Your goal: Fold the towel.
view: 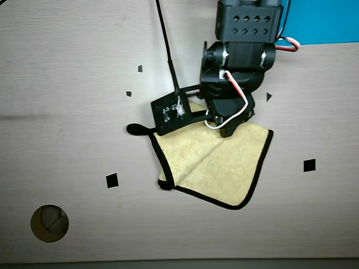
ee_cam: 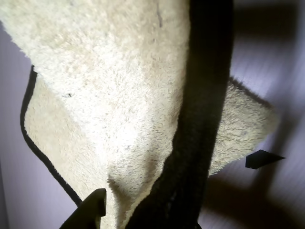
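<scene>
A: Several small black markers, such as a square [view: 112,180] at lower left and another square [view: 309,165] at right in the overhead view, dot the pale wood-grain worktop [view: 67,73]. What else marks the surface?

B: One round hole [view: 49,223] near the lower left corner, and a blue sheet [view: 328,19] at the upper right edge. A black cable [view: 166,47] runs down from the top to the arm's camera mount.

A: State of the pincer [view: 229,133]?

B: Overhead, it comes down onto the upper edge of the towel [view: 224,168], its tips hidden by the arm body. In the wrist view a dark finger [ee_cam: 90,212] shows at the bottom edge with cloth bunched beside it; whether the jaws are clamped on the cloth cannot be told.

A: Appearance of the towel?

B: Pale yellow, fuzzy, with black trim. It lies centre-right on the worktop, with a diagonal crease from its lower left corner toward the pincer. A black loop [view: 134,129] juts out at its upper left corner. In the wrist view the pile [ee_cam: 114,86] fills most of the frame, rising toward the camera.
</scene>
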`<act>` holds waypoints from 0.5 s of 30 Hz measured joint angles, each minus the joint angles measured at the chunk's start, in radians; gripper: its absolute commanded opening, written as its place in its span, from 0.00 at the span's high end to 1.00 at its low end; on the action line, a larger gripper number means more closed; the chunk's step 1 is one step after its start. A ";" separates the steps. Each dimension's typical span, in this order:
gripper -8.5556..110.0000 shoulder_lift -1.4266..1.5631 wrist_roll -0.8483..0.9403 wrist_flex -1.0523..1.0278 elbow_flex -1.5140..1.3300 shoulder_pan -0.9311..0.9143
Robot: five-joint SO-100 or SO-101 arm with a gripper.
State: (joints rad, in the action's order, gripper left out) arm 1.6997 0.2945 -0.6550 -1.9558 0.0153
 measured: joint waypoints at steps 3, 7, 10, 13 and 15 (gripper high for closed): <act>0.93 -0.012 0.031 0.000 0.000 -0.002; 0.93 -0.020 0.058 0.006 0.029 -0.003; 0.93 -0.020 0.117 0.006 0.106 0.000; 0.93 -0.025 0.219 0.008 0.172 0.040; 0.93 -0.038 0.296 0.008 0.202 0.077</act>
State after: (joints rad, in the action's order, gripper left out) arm 1.6613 0.5906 -0.6473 -1.7533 0.0920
